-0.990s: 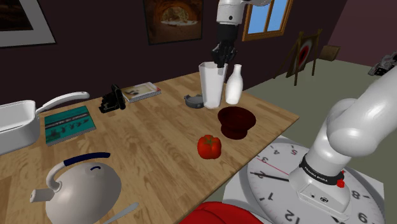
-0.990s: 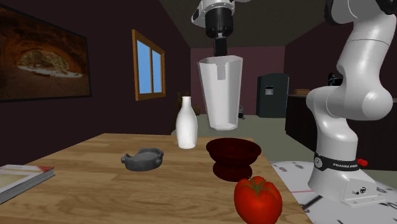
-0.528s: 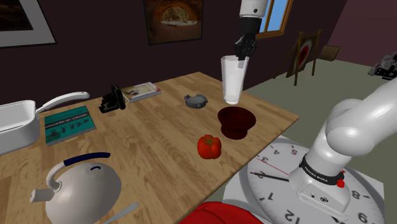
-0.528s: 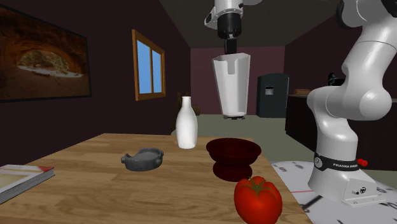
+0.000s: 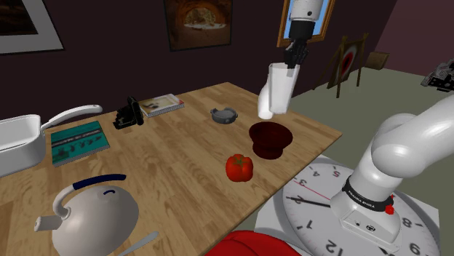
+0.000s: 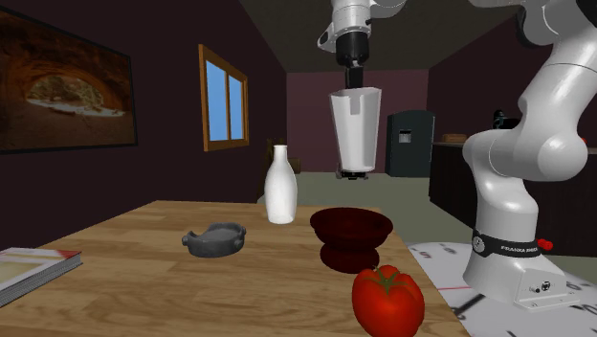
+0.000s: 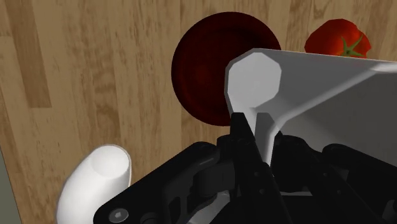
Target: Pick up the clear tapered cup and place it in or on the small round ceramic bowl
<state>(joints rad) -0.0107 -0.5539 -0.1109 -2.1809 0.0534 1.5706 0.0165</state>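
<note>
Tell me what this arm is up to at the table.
The white arm's black gripper holds a white tapered cup by its rim, upright and in the air, well clear of the wooden table. The cup hangs roughly over the dark red bowl and has not been set down yet. A white bottle and a tomato stand near the bowl.

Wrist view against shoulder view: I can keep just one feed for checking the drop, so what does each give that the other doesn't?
Wrist view: a look down into the dark red bowl, the base of the cup overlapping its rim. Shoulder view: the white kettle, the clock face, the cup hanging above the wooden table. Both: the cup clasped by the gripper, bowl, tomato, table.
</note>
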